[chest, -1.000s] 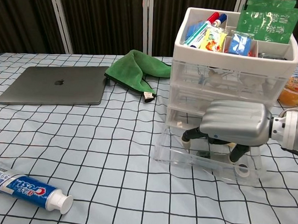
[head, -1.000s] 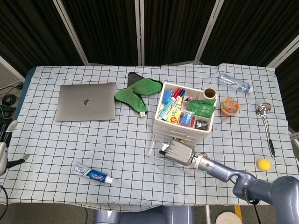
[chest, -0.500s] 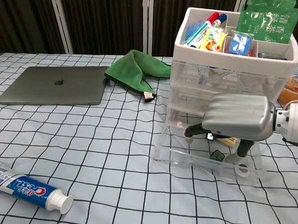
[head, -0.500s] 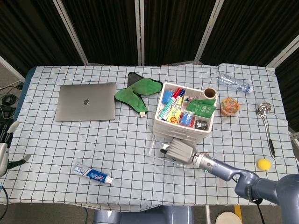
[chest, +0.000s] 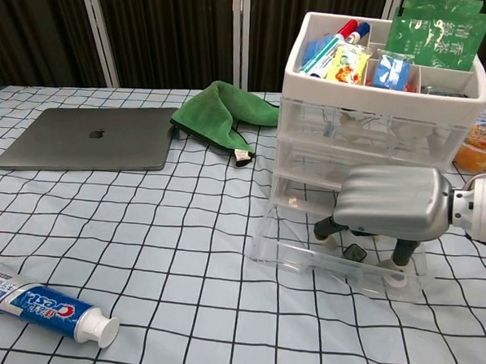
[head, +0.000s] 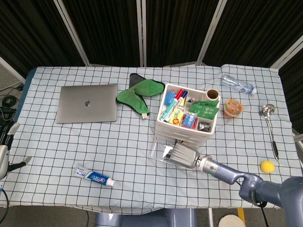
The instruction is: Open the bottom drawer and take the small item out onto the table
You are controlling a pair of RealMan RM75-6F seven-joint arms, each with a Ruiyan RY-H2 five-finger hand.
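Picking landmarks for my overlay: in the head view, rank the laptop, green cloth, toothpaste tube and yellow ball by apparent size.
1. laptop
2. green cloth
3. toothpaste tube
4. yellow ball

The gaps are plain, so nearness to the camera hardly matters.

Laptop [head: 87, 103] lies left of organizer [head: 188, 118]; toothpaste [head: 94, 176] lies before the laptop.

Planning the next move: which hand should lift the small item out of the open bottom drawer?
The right hand. It hangs over the open bottom drawer, fingers reaching down beside the small dark item. The left hand sits at the table's far left edge.
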